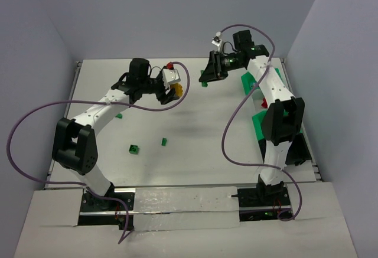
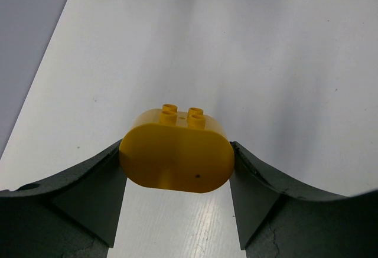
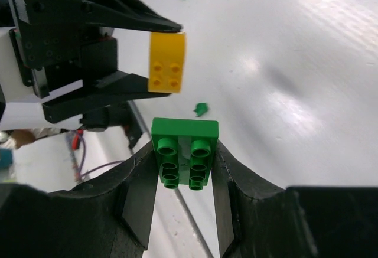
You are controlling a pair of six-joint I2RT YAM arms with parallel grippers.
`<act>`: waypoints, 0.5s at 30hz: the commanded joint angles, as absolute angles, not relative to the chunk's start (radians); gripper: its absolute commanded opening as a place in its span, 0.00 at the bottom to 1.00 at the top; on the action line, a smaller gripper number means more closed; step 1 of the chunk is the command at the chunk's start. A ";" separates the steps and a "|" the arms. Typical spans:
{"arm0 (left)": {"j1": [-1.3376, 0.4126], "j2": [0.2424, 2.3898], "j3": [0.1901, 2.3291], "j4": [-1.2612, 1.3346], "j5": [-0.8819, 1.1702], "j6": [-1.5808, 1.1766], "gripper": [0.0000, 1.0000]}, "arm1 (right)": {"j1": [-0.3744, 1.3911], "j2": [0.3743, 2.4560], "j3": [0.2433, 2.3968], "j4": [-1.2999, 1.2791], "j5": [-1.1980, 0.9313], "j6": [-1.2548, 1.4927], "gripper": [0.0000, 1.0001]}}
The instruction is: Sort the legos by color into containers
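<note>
Holding one brick each above the surface [image 1: 195,169], both arms look to be in the carry step of the sort, between pick and drop. The left jaws pinch a rounded yellow brick [image 2: 177,157] by its two ends, studs pointing up in the wrist camera's view. It hangs over the bare middle-far part of the surface. The right jaws pinch a green brick [image 3: 185,152] by its sides, studs towards that wrist camera. From the right wrist view the two held bricks are near each other but apart, the yellow one a little beyond the green.

The green containers [image 1: 258,123] stand along the right edge, partly hidden behind the right arm [image 1: 277,92]. Which colour belongs in which cannot be told from here. The next move, as I judge it, calls for each arm to bring its brick over the proper container and then spread its jaws. The right arm has the shorter way. The left arm [image 1: 94,113] must reach across to the right, so the two ought to go one at a time to avoid meeting. Loose green bricks [image 1: 134,149] are left on the near-left part of the surface, so the sort is not finished.

No brand, label or readable writing shows on the bricks, containers or arms.
</note>
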State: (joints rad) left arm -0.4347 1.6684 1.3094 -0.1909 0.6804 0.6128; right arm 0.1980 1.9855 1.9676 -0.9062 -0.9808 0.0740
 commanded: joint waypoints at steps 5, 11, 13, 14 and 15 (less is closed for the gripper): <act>-0.433 1.684 1.339 -0.146 0.692 0.566 0.08 | 0.010 1.836 1.933 -1.020 -0.818 -0.092 0.21; -0.433 1.698 1.343 -0.134 0.697 0.562 0.08 | -0.109 1.727 1.782 -1.149 -0.695 -0.304 0.17; -0.433 1.703 1.344 -0.135 0.698 0.567 0.07 | -0.148 1.683 1.717 -1.187 -0.657 -0.353 0.16; -0.433 1.705 1.345 -0.137 0.699 0.570 0.07 | -0.165 1.663 1.696 -1.200 -0.646 -0.367 0.16; -0.433 1.707 1.345 -0.137 0.701 0.571 0.07 | -0.186 1.643 1.668 -1.215 -0.629 -0.387 0.15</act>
